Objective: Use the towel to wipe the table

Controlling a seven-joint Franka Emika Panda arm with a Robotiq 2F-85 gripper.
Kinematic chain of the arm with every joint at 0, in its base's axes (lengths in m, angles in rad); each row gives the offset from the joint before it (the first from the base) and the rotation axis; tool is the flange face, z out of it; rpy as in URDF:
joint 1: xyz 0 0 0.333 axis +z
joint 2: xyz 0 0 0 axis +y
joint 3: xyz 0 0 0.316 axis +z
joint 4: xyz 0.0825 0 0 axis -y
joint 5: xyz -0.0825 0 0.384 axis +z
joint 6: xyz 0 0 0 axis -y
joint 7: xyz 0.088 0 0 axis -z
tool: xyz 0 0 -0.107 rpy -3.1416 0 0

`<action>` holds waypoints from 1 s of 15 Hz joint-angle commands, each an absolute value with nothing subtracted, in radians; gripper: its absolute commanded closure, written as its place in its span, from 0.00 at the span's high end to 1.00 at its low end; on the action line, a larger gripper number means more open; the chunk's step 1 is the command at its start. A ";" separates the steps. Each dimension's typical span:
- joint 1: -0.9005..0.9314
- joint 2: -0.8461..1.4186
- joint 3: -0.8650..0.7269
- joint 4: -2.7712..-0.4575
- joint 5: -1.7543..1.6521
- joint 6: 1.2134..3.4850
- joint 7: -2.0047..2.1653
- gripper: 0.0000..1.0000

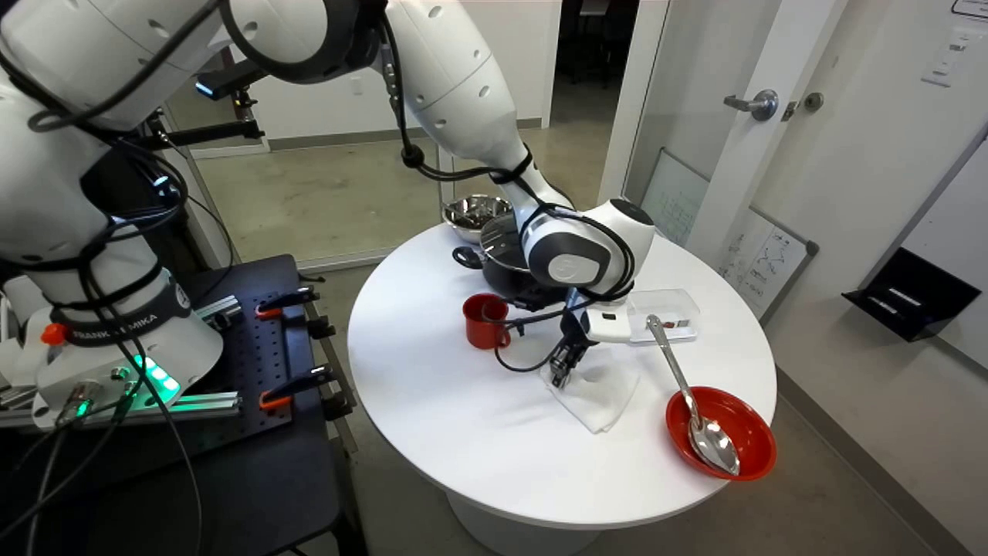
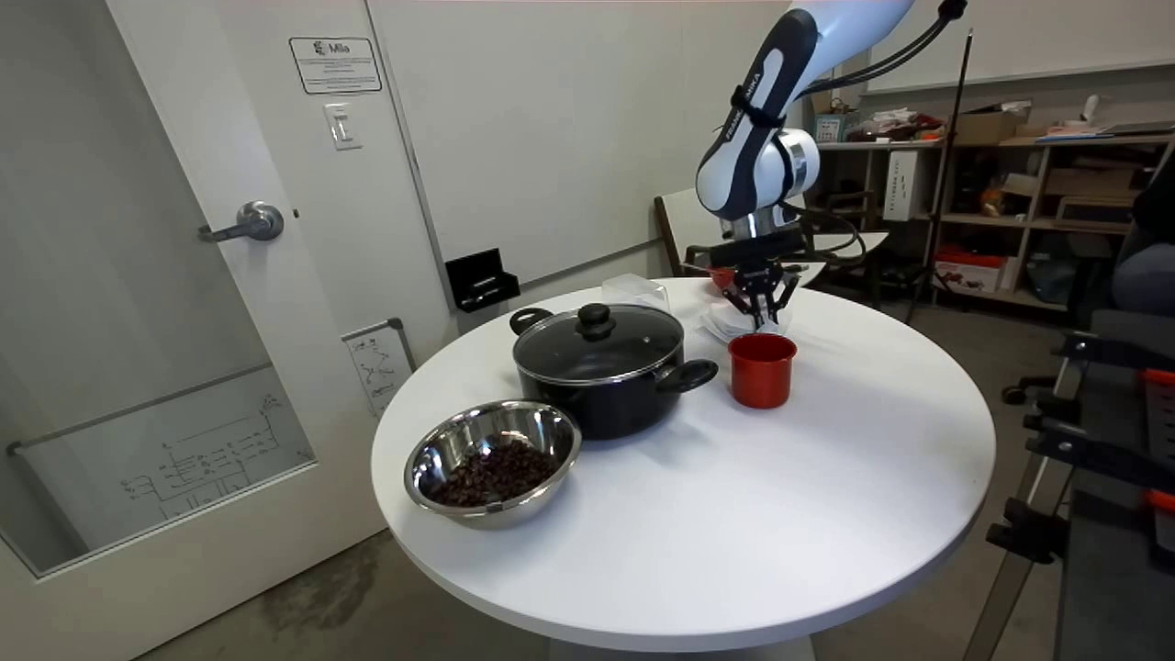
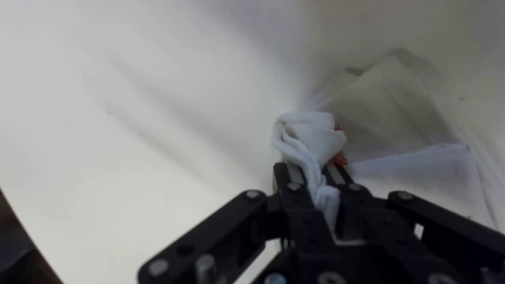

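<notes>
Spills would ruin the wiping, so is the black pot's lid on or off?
On. In an exterior view, the lid covers the black pot, its knob on top.

In both exterior views, glazed door [image 2: 262, 285] with lever handle [image 2: 257, 221] is standing beside whiteboard [image 2: 587, 128]; light switch [image 2: 342, 127] is sitting between. In exterior view, shelving [image 2: 1035, 188] is holding boxes [image 2: 978, 128] far right. Floor [image 1: 332, 185] is extending toward far wall [image 1: 324, 112].

White arm [image 1: 455, 85], black cables [image 1: 455, 174]; black gripper [image 3: 311, 169], 2 fingers [image 3: 280, 175], silver screws [image 3: 159, 267].
</notes>
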State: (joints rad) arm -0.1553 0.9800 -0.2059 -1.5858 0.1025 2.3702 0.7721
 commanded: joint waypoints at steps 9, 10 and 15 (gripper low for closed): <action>-0.088 0.980 -0.463 -1.693 0.043 2.222 1.119 0.04; -0.080 0.981 -0.473 -1.692 0.033 2.188 1.166 0.04; -0.072 0.952 -0.423 -1.707 -0.033 2.098 1.172 0.04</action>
